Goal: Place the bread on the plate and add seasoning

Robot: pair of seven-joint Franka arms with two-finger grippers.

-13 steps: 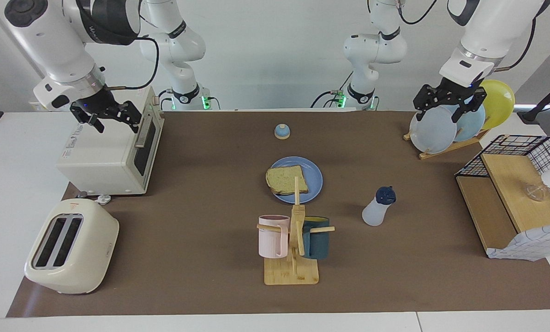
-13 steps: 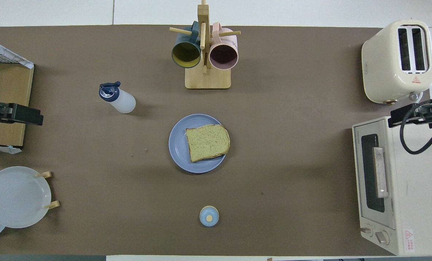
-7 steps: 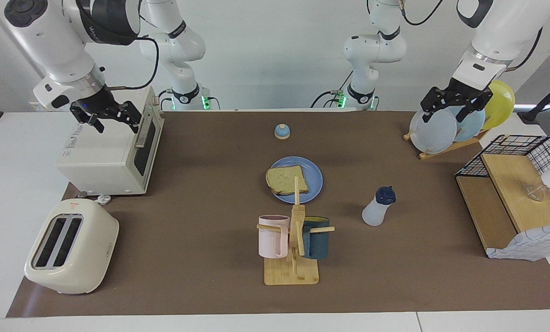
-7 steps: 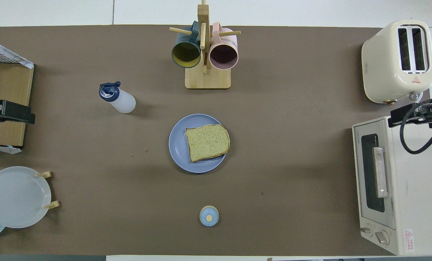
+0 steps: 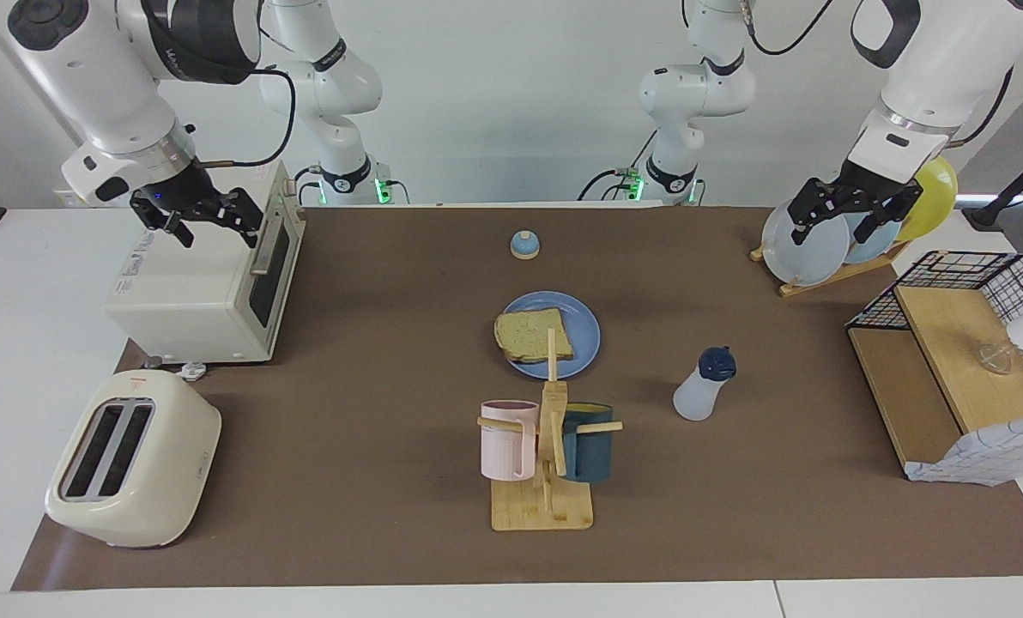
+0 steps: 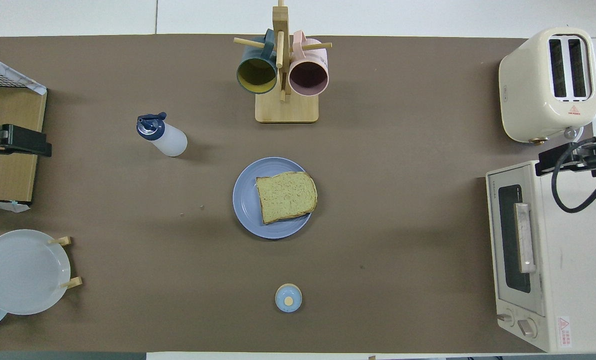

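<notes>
The brown mat (image 5: 391, 515) covers most of the table. On it, directly under the right gripper (image 5: 196, 216), sits the boxy white toaster oven (image 5: 207, 275); the overhead view shows small grey lettering down the edge of its door frame and a red-and-white warning sticker by its knobs, neither clear enough to read. That gripper hangs over the oven's top with its jaws spread wide and nothing between them. Farther from the robots than the oven stands the cream two-slot toaster (image 5: 132, 459), with a red triangle mark on its top that cannot be read.

The left gripper (image 5: 846, 209) is raised over the shelf beside the wooden rack of grey, light-blue and yellow plates (image 5: 808, 236), jaws likewise spread wide and empty. Beside the rack, at the left arm's end, is the wire-and-wood shelf (image 5: 949, 378).

Well away from both grippers, mid-mat, lies the round medium-blue plate (image 5: 582, 330) with the square slice of tan bread (image 5: 530, 335) lying on it. The wooden mug tree (image 5: 550, 481) with a pink mug (image 5: 507, 439) and a dark blue mug (image 5: 589, 446) stands farther out. The translucent white seasoning bottle with a navy cap (image 5: 705, 384) stands upright, well below the left gripper and clear of the plate. The small blue-domed bell (image 5: 524, 245) sits nearest the robots.
</notes>
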